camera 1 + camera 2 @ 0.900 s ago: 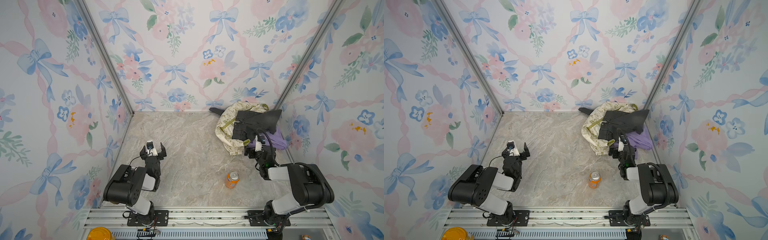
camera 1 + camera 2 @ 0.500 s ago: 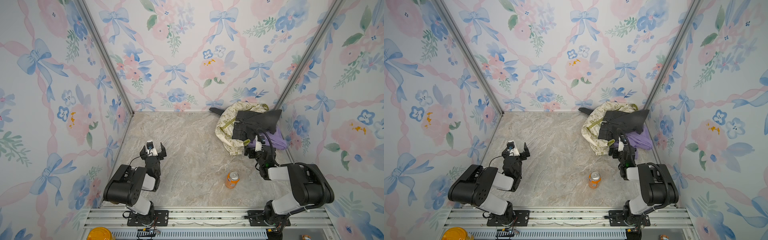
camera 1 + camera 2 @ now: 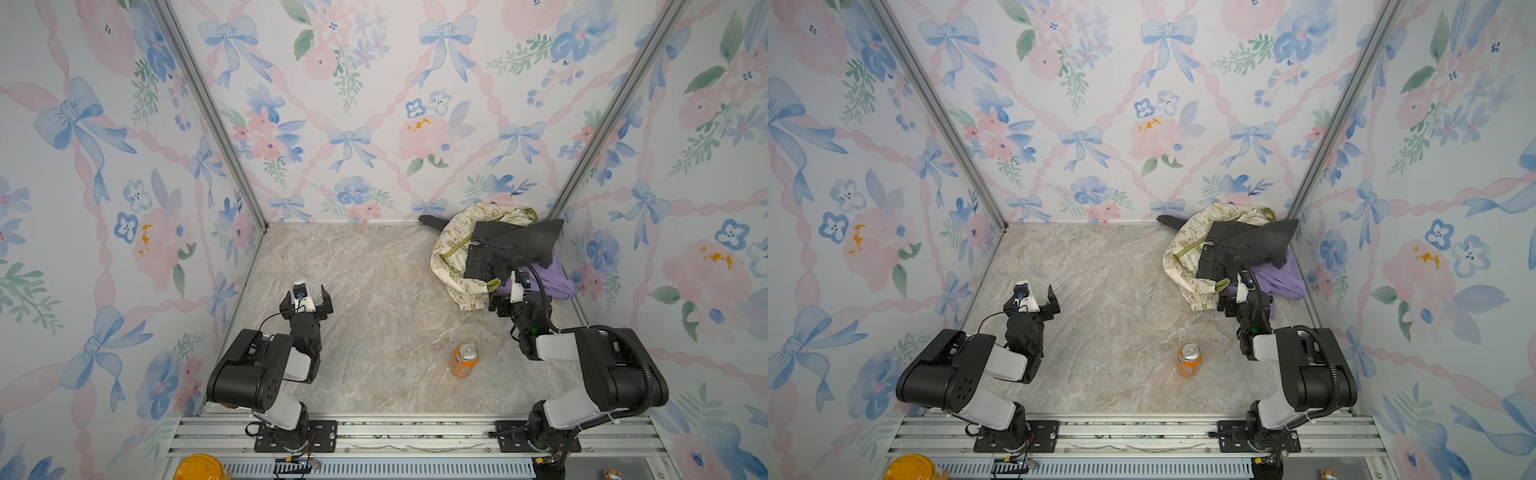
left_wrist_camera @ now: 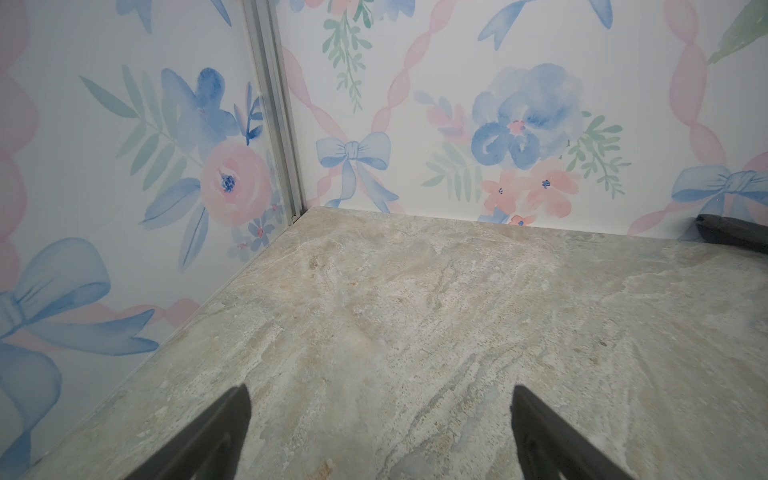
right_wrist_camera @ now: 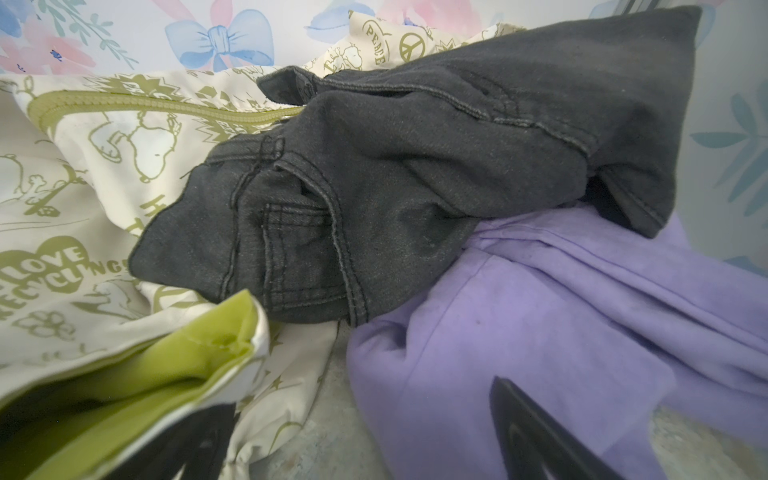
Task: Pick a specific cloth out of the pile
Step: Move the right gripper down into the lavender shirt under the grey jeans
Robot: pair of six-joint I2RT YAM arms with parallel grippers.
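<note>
- Floral-papered enclosure; the marbled bench [image 3: 374, 270] carries the pile [image 3: 494, 253] in its far right corner, with an orange can [image 3: 464, 359] nearer the front.
- The lavender cloth [image 5: 561, 332] lies at the pile's right edge, partly under dark grey denim [image 5: 415, 166].
- Right hand [image 5: 361, 399]: released, empty, low at the lavender's near edge. Left hand [image 3: 306, 296]: released, over bare bench.
- Step judged: approach, not yet grasped. The next move calls for closing on lavender only, clear of the cream cloth [image 5: 83, 187].
- Legible on the cream cloth: "LOVE", "PEACE". The can's label is unreadable.
</note>
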